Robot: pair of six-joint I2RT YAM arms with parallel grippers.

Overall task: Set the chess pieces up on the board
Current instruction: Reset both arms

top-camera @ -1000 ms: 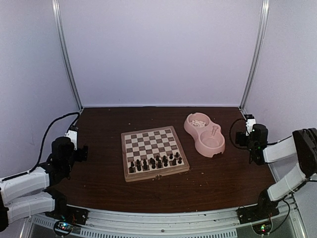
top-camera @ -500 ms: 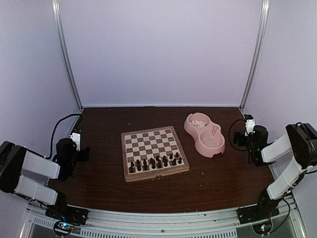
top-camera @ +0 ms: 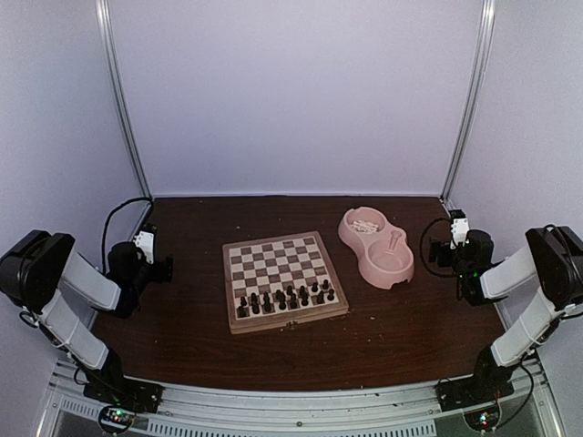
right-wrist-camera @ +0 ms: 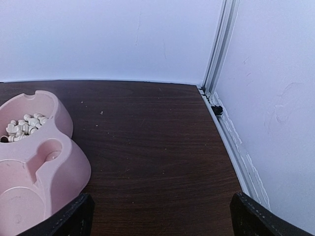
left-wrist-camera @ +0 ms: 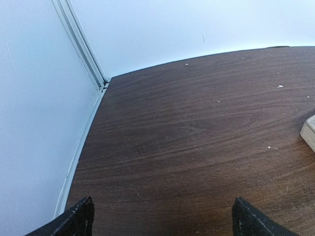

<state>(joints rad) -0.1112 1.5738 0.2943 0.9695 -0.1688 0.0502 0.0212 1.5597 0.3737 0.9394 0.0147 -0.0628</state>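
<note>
The board (top-camera: 282, 264) lies mid-table, and several dark chess pieces (top-camera: 282, 296) stand on its two near rows. Its corner shows at the right edge of the left wrist view (left-wrist-camera: 309, 132). Cream-white pieces (top-camera: 364, 224) lie in the far cup of the pink double bowl (top-camera: 401, 273), and the near cup is empty. My left gripper (top-camera: 162, 268) is open and empty, low over bare table left of the board (left-wrist-camera: 162, 222). My right gripper (top-camera: 440, 254) is open and empty, right of the bowl (right-wrist-camera: 160, 220). The bowl (right-wrist-camera: 74, 172) and its cream pieces (right-wrist-camera: 24, 127) show at the left of the right wrist view.
White walls with metal corner posts (top-camera: 127, 118) close in the table on three sides. The left wall rail (left-wrist-camera: 81, 142) runs close to my left gripper. The right wall rail (right-wrist-camera: 231, 142) with a small black clip (right-wrist-camera: 217, 110) runs close to my right gripper.
The left arm has folded back and its gripper has shifted a little away and toward the board. The right arm has drawn in slightly, then stayed still. Board and pieces are unchanged.
</note>
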